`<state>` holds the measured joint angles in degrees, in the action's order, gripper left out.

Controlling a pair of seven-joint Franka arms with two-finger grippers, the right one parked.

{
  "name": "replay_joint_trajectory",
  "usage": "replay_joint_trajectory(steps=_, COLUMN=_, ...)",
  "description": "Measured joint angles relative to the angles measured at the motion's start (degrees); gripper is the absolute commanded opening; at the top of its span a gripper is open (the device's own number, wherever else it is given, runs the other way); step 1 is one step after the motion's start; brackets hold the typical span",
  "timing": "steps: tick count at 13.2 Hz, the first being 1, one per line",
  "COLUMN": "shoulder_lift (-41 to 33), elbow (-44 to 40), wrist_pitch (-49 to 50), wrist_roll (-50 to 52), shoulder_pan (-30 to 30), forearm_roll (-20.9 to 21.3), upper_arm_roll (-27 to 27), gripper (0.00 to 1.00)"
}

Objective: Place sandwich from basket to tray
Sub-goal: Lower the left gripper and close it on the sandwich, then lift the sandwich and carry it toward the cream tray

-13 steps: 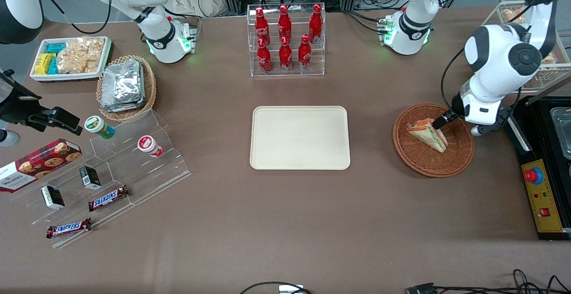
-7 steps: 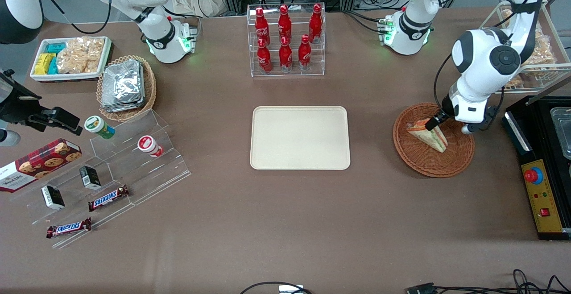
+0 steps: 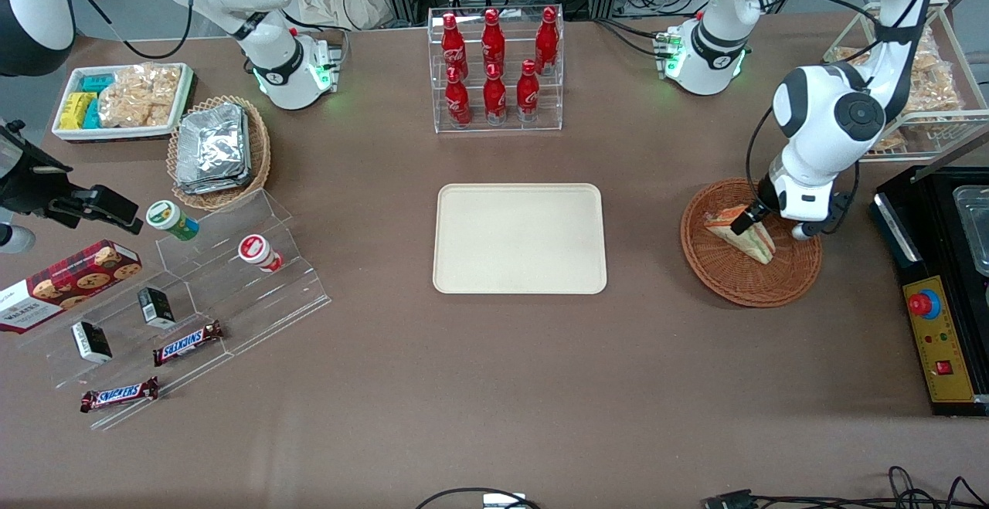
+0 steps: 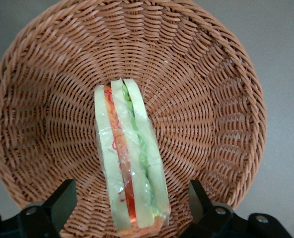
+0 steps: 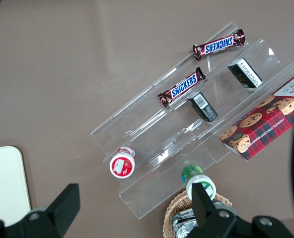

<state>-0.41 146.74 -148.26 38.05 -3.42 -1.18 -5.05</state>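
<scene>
Since a second ago the left arm has come down, its gripper (image 4: 131, 204) spread wide astride one sandwich (image 4: 129, 163), lying in one basket (image 3: 796, 277), one tray (image 3: 519, 238) well apart mid-table, six red bottles (image 3: 494, 69) farther away.

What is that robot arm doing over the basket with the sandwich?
The left arm's end effector is down over the reddish-brown wicker basket, fingers open on either side of the wrapped triangular sandwich. It has not gripped it yet; the sandwich lies in the basket. The cream tray where it should go sits bare at the middle of the table, toward the parked arm's end from the basket.
</scene>
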Motion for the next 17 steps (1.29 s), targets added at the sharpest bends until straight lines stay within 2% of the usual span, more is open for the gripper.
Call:
replay_joint_trajectory(steps=3, shoulder_lift=2.04, elbow=0.65, wrist_pitch=-3.08, wrist_roll=0.49, shoulder_pan=0.0, forearm_roll=0.0, upper_arm_roll=0.0, gripper=1.0)
replay_joint_trajectory(steps=4, shoulder_lift=2.5, elbow=0.85, wrist_pitch=-3.68, wrist_roll=0.83, shoulder_pan=0.0, forearm_roll=0.0, upper_arm_roll=0.0, gripper=0.98)
replay_joint_trajectory(steps=5, shoulder_lift=2.93, elbow=1.01, wrist_pitch=-4.41, wrist_roll=1.22, shoulder_pan=0.0, forearm_roll=0.0, upper_arm_roll=0.0, gripper=0.9)
replay_joint_trajectory(steps=6, shoulder_lift=3.36, elbow=1.24, wrist_pitch=-5.27, wrist_roll=1.58, shoulder_pan=0.0, forearm_roll=0.0, upper_arm_roll=0.0, gripper=0.78)
replay_joint_trajectory(steps=7, shoulder_lift=3.81, elbow=1.51, wrist_pitch=-6.22, wrist_roll=1.86, shoulder_pan=0.01, forearm_roll=0.0, upper_arm_roll=0.0, gripper=0.59)
replay_joint_trajectory(steps=9, shoulder_lift=4.79, elbow=2.3, wrist_pitch=-8.45, wrist_roll=2.01, shoulder_pan=0.01, forearm_roll=0.0, upper_arm_roll=0.0, gripper=0.12)
replay_joint_trajectory(steps=10, shoulder_lift=5.12, elbow=2.57, wrist_pitch=-9.24, wrist_roll=2.09, shoulder_pan=0.01, forearm_roll=0.0, upper_arm_roll=0.0, gripper=0.0)
replay_joint_trajectory(steps=14, shoulder_lift=4.33, elbow=2.52, wrist_pitch=-9.47, wrist_roll=2.16, shoulder_pan=0.01, forearm_roll=0.0, upper_arm_roll=-0.05, gripper=0.0)
replay_joint_trajectory(steps=17, shoulder_lift=-1.04, elbow=1.21, wrist_pitch=-2.43, wrist_roll=0.68, shoulder_pan=0.16, forearm_roll=1.61, upper_arm_roll=-1.6, gripper=0.0)
